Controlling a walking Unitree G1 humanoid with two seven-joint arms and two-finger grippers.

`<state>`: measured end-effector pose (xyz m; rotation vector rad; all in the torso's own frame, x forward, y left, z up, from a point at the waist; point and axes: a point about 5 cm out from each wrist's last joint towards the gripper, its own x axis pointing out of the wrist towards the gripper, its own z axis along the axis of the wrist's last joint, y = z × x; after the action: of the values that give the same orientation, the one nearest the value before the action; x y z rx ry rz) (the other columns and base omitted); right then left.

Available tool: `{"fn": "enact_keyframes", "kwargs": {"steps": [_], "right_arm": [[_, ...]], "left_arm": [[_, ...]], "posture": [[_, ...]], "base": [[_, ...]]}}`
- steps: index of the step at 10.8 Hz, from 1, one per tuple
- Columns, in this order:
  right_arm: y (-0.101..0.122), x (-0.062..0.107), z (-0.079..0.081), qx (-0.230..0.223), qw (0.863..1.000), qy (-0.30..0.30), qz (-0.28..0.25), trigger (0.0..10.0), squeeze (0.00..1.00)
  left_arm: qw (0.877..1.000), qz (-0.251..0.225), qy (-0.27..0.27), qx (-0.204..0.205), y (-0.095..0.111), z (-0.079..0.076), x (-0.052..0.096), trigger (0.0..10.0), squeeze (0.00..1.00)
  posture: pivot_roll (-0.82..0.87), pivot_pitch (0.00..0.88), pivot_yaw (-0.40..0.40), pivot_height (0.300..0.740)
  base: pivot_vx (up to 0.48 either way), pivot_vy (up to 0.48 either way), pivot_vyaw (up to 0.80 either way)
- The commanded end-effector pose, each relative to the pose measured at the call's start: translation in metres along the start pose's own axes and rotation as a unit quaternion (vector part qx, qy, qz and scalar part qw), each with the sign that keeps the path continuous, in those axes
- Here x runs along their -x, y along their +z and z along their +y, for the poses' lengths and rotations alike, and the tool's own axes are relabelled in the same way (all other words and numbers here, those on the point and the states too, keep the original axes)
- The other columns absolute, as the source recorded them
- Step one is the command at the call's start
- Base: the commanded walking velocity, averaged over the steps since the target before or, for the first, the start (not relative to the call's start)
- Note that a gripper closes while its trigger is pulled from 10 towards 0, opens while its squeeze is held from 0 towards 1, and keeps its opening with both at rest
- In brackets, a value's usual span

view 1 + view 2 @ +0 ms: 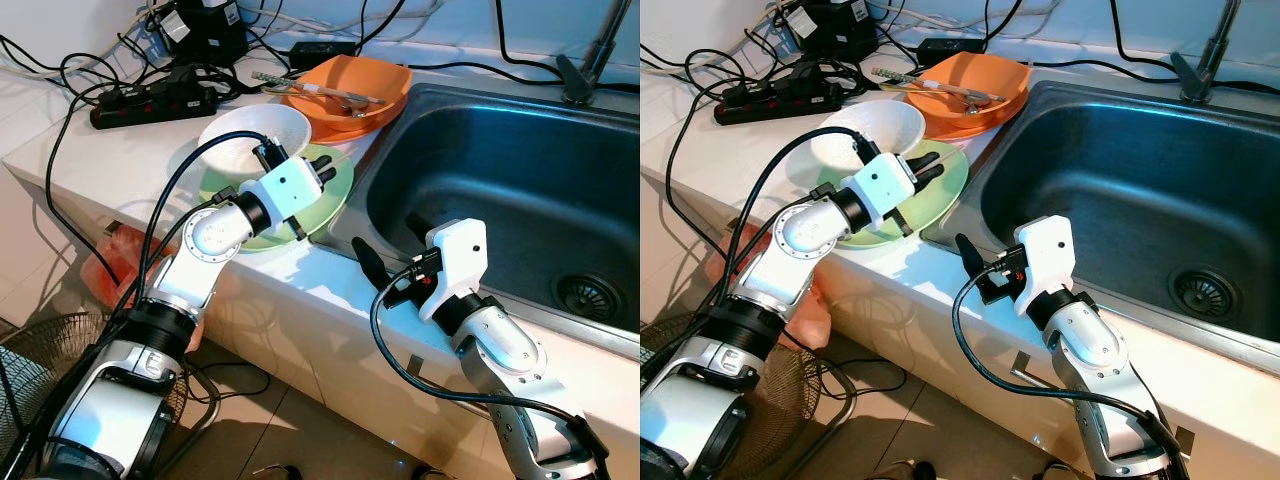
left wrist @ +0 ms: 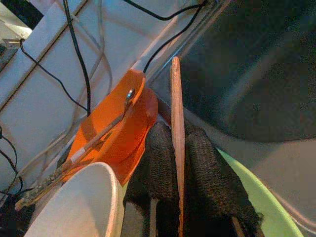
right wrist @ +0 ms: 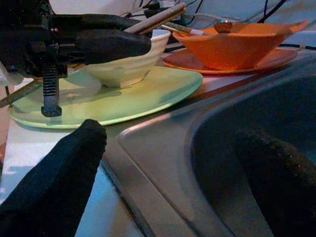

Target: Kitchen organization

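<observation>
the left gripper [image 2: 178, 197] was clamped on a thin wooden chopstick [image 2: 176, 128], whose long axis ran straight out past the fingertips toward the orange bowl [image 1: 352, 90] just ahead, over the green plate [image 1: 330, 195] and beside the white bowl [image 1: 252, 135]. the right gripper [image 3: 163, 168], fingers apart, hung at the sink [image 1: 520, 190] edge, well off from it. the stick looked slim, pale and straight.

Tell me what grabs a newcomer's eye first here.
The orange bowl with cutlery across it stands out at the back of the counter, beside the big steel sink. In front of it, the left pincer grips a chopstick over the green plate that holds a white bowl. The right pincer hangs open at the sink's near edge.
</observation>
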<state>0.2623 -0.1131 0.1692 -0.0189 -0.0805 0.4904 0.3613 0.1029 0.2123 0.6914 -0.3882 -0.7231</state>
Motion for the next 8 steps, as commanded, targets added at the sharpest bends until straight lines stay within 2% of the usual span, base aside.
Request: {"fn": "enact_keyframes", "kwargs": {"steps": [1,5,8], "right_arm": [[0.001,-0.002,0.002,0.004,1.000,0.004,-0.004,10.0,0.00],[0.001,-0.003,0.001,0.004,1.000,0.002,-0.006,10.0,0.00],[0.002,-0.004,0.000,0.004,1.000,-0.001,-0.007,10.0,0.00]], "left_arm": [[1.000,-0.004,0.003,0.003,0.002,0.003,0.002,0.4,0.00],[0.999,-0.029,0.023,0.012,0.011,0.009,0.000,0.0,0.00],[0.996,-0.065,0.062,0.022,0.024,0.020,-0.005,0.4,0.00]], "posture": [[0.00,0.120,0.141,0.740],[0.00,0.116,0.141,0.740],[0.00,0.114,0.141,0.740]], "base": [[0.000,0.000,0.00],[0.000,0.000,0.00],[0.000,0.000,0.00]]}}
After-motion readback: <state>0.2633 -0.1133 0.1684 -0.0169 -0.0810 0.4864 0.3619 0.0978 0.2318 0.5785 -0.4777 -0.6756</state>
